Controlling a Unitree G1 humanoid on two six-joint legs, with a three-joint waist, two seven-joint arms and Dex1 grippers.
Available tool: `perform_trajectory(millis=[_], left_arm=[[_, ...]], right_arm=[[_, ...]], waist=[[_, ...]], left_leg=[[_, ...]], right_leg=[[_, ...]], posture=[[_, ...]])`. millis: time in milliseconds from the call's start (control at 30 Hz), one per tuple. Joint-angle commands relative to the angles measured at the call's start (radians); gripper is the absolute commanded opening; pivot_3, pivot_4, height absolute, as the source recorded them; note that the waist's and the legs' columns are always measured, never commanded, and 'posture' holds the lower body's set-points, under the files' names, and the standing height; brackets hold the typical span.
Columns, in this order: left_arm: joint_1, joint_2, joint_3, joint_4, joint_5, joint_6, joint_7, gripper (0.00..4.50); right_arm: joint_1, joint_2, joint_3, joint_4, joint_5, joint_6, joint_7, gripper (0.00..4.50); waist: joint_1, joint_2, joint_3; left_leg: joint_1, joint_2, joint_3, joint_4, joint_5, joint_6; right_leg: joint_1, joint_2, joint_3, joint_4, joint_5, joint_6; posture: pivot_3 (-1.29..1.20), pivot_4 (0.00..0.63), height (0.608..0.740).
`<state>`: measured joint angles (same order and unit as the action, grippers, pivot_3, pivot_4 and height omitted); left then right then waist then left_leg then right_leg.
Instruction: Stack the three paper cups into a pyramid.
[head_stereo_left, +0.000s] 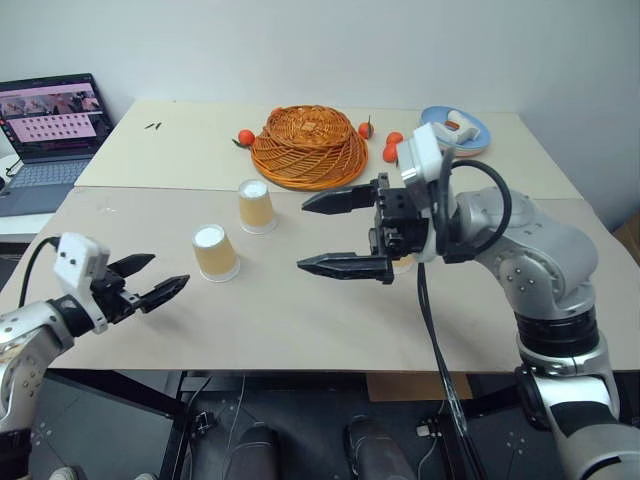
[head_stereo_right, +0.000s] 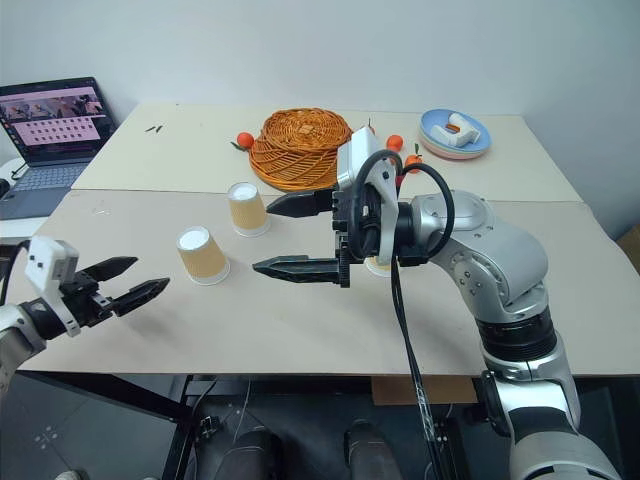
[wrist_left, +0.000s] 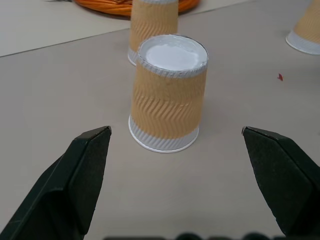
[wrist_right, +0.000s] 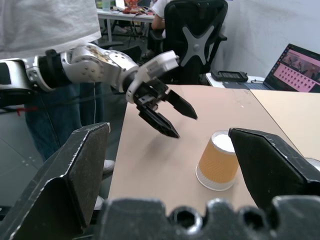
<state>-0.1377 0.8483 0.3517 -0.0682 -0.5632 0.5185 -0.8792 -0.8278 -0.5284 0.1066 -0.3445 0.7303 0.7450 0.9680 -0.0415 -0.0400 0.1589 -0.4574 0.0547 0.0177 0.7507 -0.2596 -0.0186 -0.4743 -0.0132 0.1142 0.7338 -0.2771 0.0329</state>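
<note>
Two tan paper cups stand upside down on the beige table (head_stereo_left: 300, 310): one cup (head_stereo_left: 215, 252) at the near left, another cup (head_stereo_left: 256, 206) just behind it, toward the basket. The third cup (wrist_left: 306, 27) is mostly hidden behind my right gripper, with a sliver of it (head_stereo_right: 378, 265) showing. My left gripper (head_stereo_left: 165, 273) hovers open at the table's left edge, pointing at the near cup (wrist_left: 167, 102), which stands a little beyond its fingers. My right gripper (head_stereo_left: 302, 235) is open and empty, held level above the table, pointing left toward the two cups.
A wicker basket (head_stereo_left: 310, 145) sits behind the cups with small oranges (head_stereo_left: 245, 137) beside it. At the back right is a blue plate (head_stereo_left: 455, 125). A laptop (head_stereo_left: 50, 115) is at the far left. A person in white (wrist_right: 50, 20) and an office chair (wrist_right: 197, 40) are beyond the table's left.
</note>
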Motion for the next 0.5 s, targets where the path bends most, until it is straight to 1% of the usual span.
perform_trajectory(millis=[33, 267, 500], left_arm=[[-0.091, 0.018, -0.061, 0.075, 0.053, -0.059, -0.05, 4.5], [-0.25, -0.011, -0.158, 0.232, 0.124, -0.131, -0.106, 4.5], [-0.367, -0.051, -0.213, 0.374, 0.183, -0.197, -0.141, 4.5]], right_arm=[[-0.006, -0.002, -0.038, -0.032, 0.012, -0.007, -0.022, 4.48], [0.014, -0.014, -0.057, -0.06, 0.019, 0.002, -0.065, 4.48], [0.031, -0.028, -0.071, -0.079, 0.023, 0.013, -0.094, 4.48]], waist=[[-0.001, 0.0, 0.0], [-0.006, 0.0, 0.0], [-0.003, 0.0, 0.0]], left_leg=[[0.0, 0.0, 0.0, 0.0, 0.0, 0.0], [0.0, 0.0, -0.002, 0.0, 0.002, 0.002], [0.0, -0.001, -0.003, 0.0, 0.002, 0.003]], right_leg=[[0.0, 0.0, 0.0, 0.0, 0.0, 0.0], [0.0, 0.001, -0.001, 0.001, 0.0, 0.0], [0.0, 0.001, -0.001, 0.001, 0.001, -0.001]], posture=[[0.0, 0.15, 0.671], [0.0, 0.15, 0.671], [0.0, 0.15, 0.671]])
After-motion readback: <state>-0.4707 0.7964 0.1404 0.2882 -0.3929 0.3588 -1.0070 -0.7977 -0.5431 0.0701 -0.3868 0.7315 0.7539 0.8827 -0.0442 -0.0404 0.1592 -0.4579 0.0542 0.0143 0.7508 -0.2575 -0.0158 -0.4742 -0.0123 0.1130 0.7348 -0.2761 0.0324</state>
